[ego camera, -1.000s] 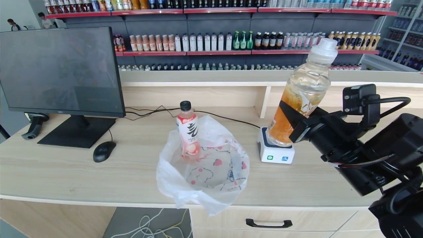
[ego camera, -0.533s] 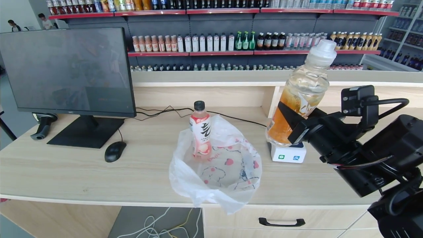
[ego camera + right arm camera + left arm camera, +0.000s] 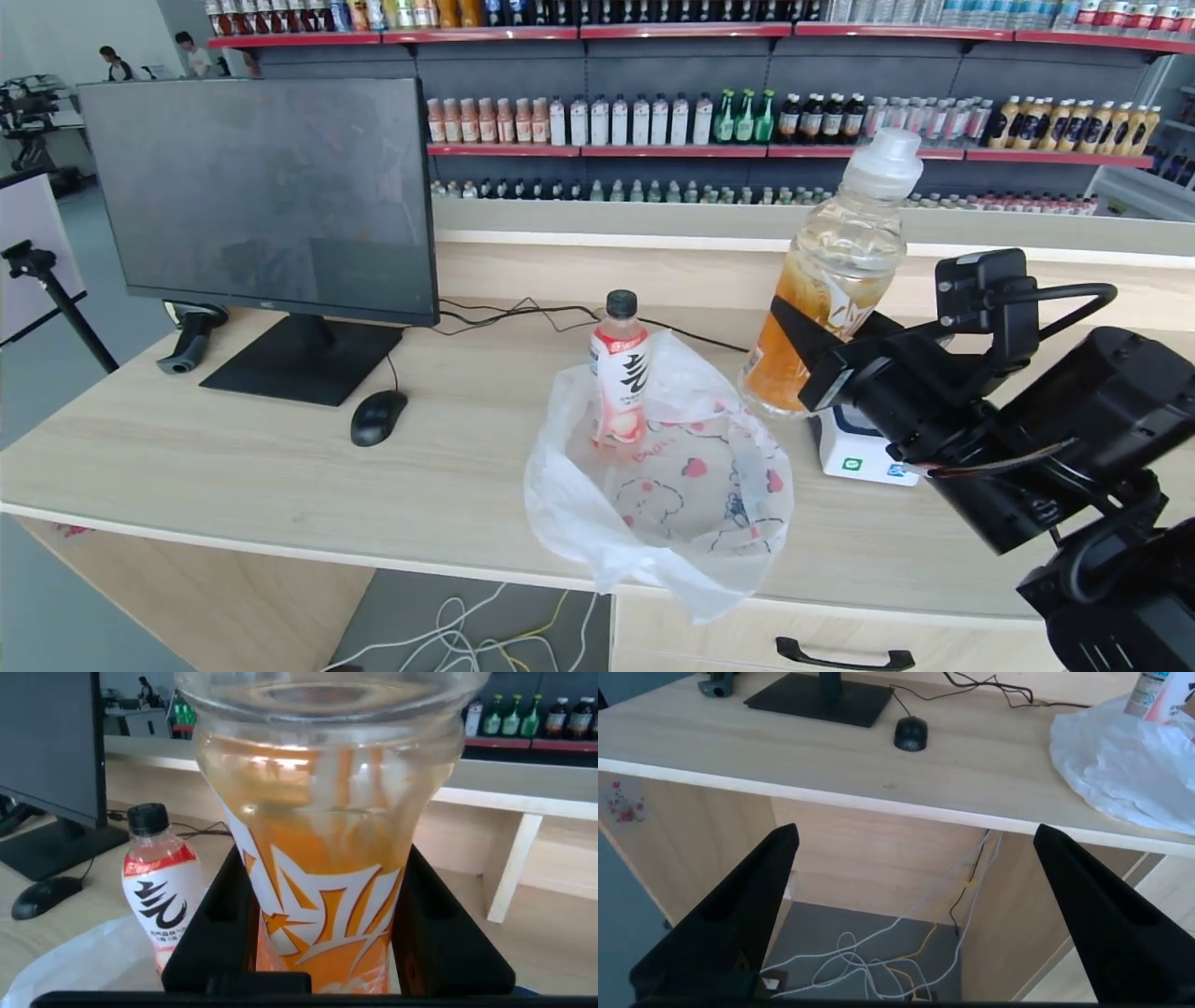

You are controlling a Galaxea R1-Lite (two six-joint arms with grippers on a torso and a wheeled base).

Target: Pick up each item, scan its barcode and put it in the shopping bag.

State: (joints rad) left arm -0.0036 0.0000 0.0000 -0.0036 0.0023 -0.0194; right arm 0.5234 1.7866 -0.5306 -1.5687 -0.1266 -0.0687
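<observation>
A big orange-drink bottle (image 3: 826, 289) with a white cap is tilted in the air, and my right gripper (image 3: 822, 347) is shut on its lower body. It hangs between the white scanner box (image 3: 864, 453) and the open printed shopping bag (image 3: 663, 485), just above the counter. In the right wrist view the orange bottle (image 3: 322, 877) sits between the black fingers (image 3: 220, 924). A small pink bottle (image 3: 618, 378) stands upright at the bag's far side, its base behind the plastic. My left gripper (image 3: 915, 905) is open, low in front of the counter's front edge (image 3: 831, 784).
A monitor (image 3: 271, 201) stands at the counter's left, with a mouse (image 3: 377, 417) and a handheld scanner (image 3: 191, 336) near its base. Cables run along the back. Behind the counter rise a raised ledge and drink shelves. A drawer handle (image 3: 845, 656) sits below the bag.
The head view has swung, shifting everything rightward. Relative to the scanner box, the orange bottle in my right gripper has moved left, off the box and toward the bag.
</observation>
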